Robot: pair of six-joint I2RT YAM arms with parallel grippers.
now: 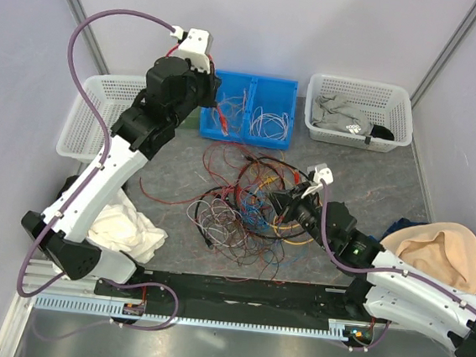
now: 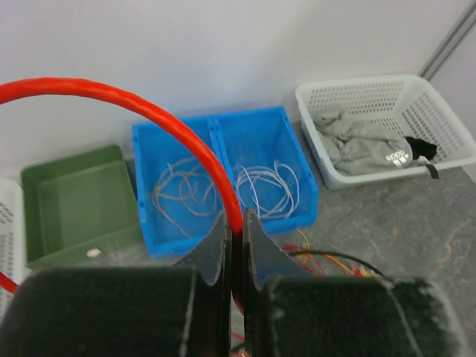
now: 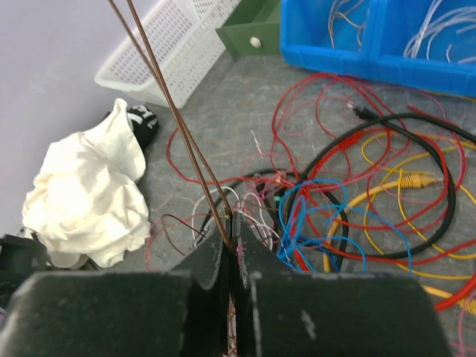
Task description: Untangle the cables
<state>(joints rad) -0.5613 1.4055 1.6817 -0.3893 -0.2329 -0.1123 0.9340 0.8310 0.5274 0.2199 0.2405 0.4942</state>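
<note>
Surroundings: blue bin [image 1: 249,108] far centre, holding loose pale wires; white basket [image 1: 360,114] of grey clothing far right; white cloth [image 1: 127,231] near left.

The cables [image 1: 252,205] lie as a multicoloured tangle at the table's centre.

Left gripper [image 2: 232,245] — pinching a red cable [image 2: 152,113] near the bin.

Right gripper [image 3: 230,230] — pinching a thin brown wire [image 3: 183,119] above the tangle.

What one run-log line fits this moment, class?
left fingers: shut on red cable | right fingers: shut on brown wire, taut | table: cables tangled | blue bin: loose wires in both compartments
</note>
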